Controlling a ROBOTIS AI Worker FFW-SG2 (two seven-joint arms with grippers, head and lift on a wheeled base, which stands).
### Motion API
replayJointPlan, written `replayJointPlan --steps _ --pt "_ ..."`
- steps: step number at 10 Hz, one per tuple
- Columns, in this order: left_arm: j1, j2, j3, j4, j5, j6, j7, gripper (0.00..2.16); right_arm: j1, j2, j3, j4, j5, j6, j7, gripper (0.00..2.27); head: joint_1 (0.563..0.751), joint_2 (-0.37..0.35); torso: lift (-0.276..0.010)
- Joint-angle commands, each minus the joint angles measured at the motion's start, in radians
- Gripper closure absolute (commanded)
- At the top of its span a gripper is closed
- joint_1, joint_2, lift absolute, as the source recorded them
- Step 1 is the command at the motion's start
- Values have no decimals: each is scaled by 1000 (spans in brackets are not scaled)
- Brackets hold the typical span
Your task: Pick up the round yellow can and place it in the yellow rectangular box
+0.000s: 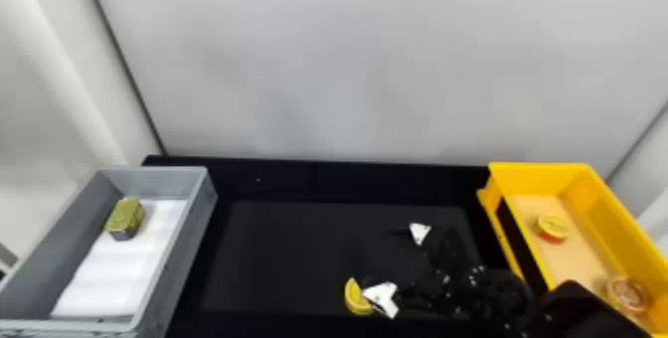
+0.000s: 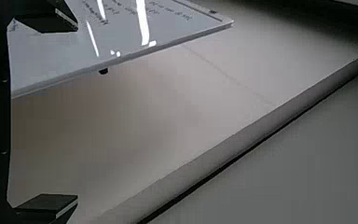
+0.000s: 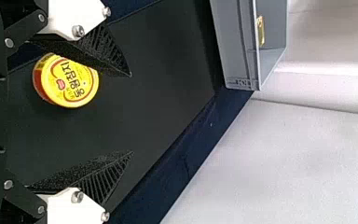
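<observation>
The right hand (image 1: 380, 257) is open over the black table (image 1: 298, 183), its two black fingers with white plates spread well apart. Its arm comes in from the near right, passing in front of the near left part of the yellow rectangular plastic box (image 1: 616, 222).

The round yellow can (image 1: 354, 297), with a yellow printed lid and a red and yellow side, is on the dark grey middle surface of the table, toward the near edge. It is at the nearer finger, which hides part of it; I cannot tell whether they touch. In the right wrist view the lid faces the camera and the fingers are not closed on the can.

The yellow box stands at the right of the table. On its pale floor sits a small round can with a yellow top and red side (image 1: 551, 228), and closer to the near end is a round, pale pinkish object (image 1: 627, 294).

At the left stands a grey rectangular plastic bin (image 1: 185, 242) with a white lining (image 1: 109, 272). A block-shaped gold-green tin with a dark lower side (image 1: 125, 216) rests toward its far end, partly on the lining.

The left hand (image 2: 77, 112) is open too, its black fingers wide apart before a glossy white panel (image 2: 121, 32) and a pale surface.
</observation>
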Motion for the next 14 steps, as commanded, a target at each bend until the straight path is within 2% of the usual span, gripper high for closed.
replayJointPlan --steps 1,2,4,7,14 --pt "8 -3 -67 58 22 16 1 4 -25 -28 7 -12 83 -13 19 262 686 14 -56" --pt "13 -3 -56 76 45 21 1 4 -32 -50 13 -19 115 -13 19 262 686 14 -56" --pt "30 -3 -23 78 57 42 -2 4 -17 -55 2 -34 115 17 27 262 686 14 -56" --pt "19 -3 6 50 54 48 -4 4 2 -27 19 -37 60 52 38 262 686 14 -56" --pt "-6 -3 -6 50 48 44 -13 4 -18 -58 65 49 100 87 50 269 686 14 -56"
